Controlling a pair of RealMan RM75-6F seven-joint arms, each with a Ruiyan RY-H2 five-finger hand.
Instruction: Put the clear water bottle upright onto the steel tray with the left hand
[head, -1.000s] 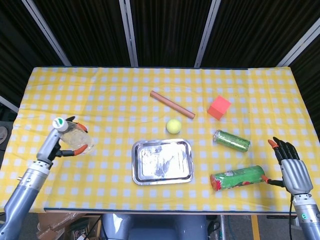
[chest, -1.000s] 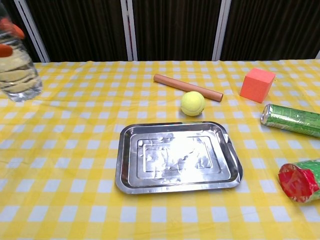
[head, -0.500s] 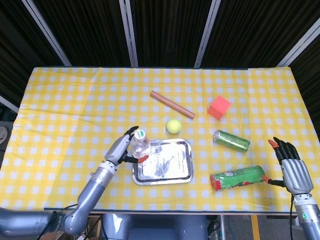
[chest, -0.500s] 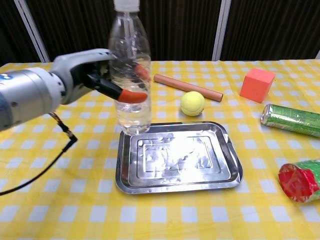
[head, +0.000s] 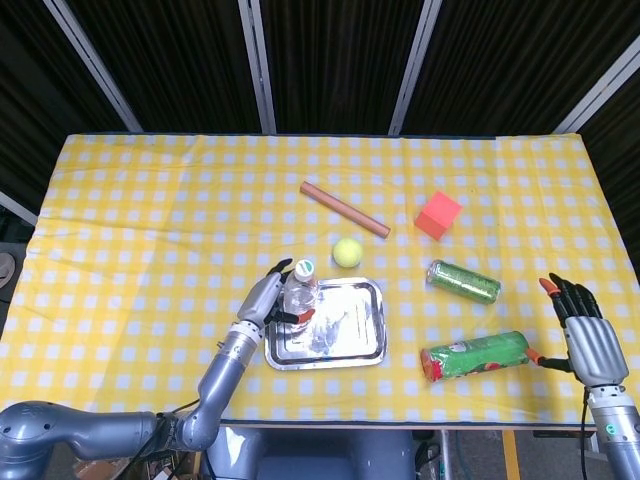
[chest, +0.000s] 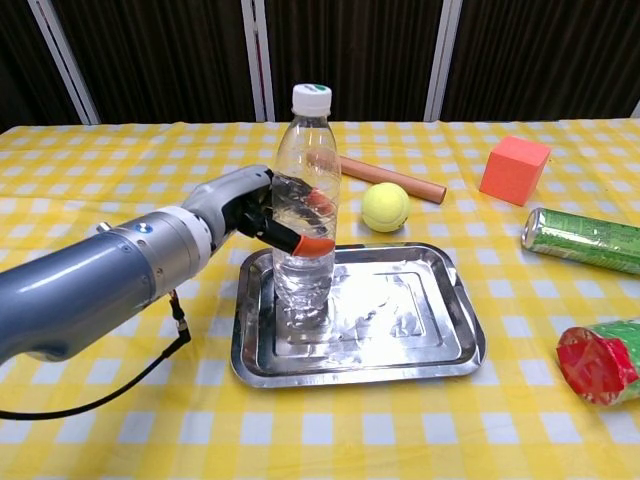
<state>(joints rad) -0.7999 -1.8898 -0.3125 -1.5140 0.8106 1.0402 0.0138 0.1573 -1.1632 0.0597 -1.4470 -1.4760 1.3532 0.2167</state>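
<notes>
A second ago my left robot hand (chest: 262, 212) holds the clear water bottle (chest: 304, 215) tilted near the counter's left edge. Half a second ago it is upright above the left rim of the steel tray (chest: 452, 350). Now the bottle stands on the tray's left part, lower, my fingers wrapped around it.

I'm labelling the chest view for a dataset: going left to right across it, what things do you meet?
left hand → clear water bottle on the steel tray → tennis ball → red cube → green can
</notes>
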